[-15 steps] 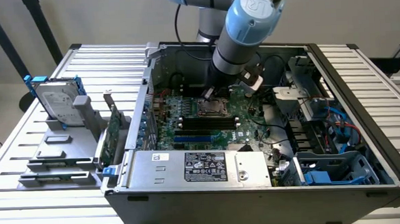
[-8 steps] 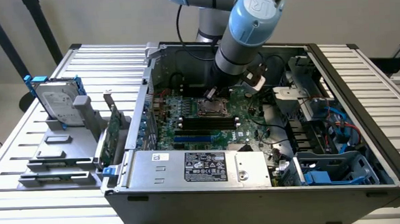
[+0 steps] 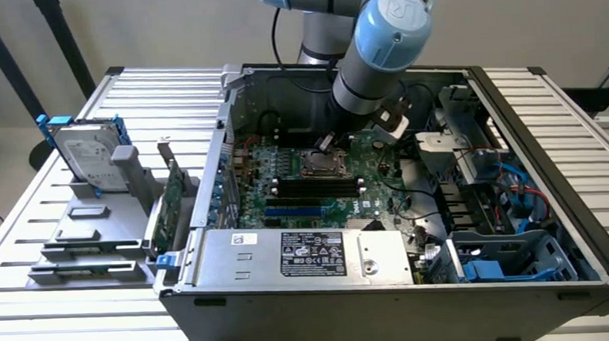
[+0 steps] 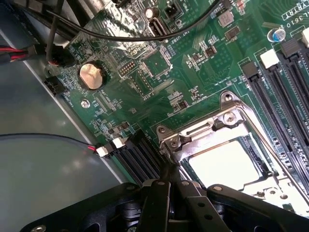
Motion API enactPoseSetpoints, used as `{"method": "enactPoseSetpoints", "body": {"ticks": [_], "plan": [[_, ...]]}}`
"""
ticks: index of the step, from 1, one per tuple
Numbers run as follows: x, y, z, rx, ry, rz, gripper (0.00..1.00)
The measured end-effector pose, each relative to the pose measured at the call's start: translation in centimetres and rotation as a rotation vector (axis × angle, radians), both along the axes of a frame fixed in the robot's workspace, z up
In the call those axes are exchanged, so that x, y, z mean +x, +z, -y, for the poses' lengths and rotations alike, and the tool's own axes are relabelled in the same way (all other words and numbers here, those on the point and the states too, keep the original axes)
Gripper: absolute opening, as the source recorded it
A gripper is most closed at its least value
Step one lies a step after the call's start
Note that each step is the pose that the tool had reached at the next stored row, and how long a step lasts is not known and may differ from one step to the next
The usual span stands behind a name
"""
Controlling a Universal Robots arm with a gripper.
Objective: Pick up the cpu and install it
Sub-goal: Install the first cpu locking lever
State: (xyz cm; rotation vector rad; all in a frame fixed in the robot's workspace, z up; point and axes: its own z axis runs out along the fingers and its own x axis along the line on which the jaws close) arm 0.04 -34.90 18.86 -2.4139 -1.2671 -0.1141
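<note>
Ok so your gripper (image 4: pixel 166 169), jaws pressed together, sits at the cpu socket (image 4: pixel 227 159) frame's edge w/ the cpu (image 4: pixel 224 164) seated inside. Go slow, keep square.

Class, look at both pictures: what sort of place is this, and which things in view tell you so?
Probably a robotics test bench for computer assembly. An opened computer case lies on a slatted metal table, a robot arm reaches down over the green motherboard, and a hard drive stands in a grey holder beside the case.
</note>
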Motion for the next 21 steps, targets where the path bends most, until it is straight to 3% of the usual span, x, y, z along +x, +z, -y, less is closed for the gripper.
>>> {"method": "enactPoseSetpoints", "body": {"ticks": [8, 16, 21], "plan": [[0.3, -0.03, 0.0, 0.0108, 0.0, 0.0001, 0.11], [0.1, 0.24, 0.01, 0.012, 0.0, 0.0001, 0.11], [-1.0, 0.32, 0.01, 0.0119, 0.002, -0.0003, 0.11]]}}
